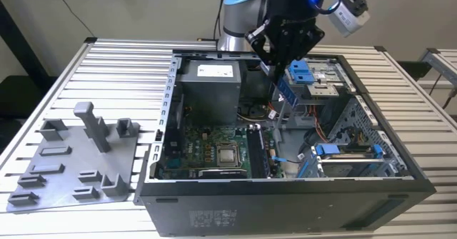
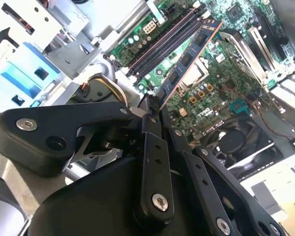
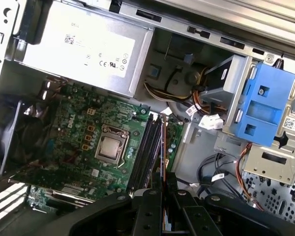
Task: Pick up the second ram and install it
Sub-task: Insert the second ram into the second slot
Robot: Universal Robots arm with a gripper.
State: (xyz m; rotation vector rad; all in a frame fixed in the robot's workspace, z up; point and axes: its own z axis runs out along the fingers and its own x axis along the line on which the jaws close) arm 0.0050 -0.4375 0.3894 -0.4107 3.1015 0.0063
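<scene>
gripper (image 1: 281, 68) clamped on ram (image 1: 286, 92), upper centre in exterior view, over open case (image 1: 286, 196) | second wrist view: chips (image 2: 186, 59) face-on | first wrist view: thin edge, held end hidden behind fingers (image 3: 150, 211)

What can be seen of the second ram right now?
The second ram is a long, narrow dark board carrying black chips, with a coppery edge. The gripper is shut on one end; the rest juts out free over the motherboard, near its memory slots, apparently touching nothing else.
</scene>
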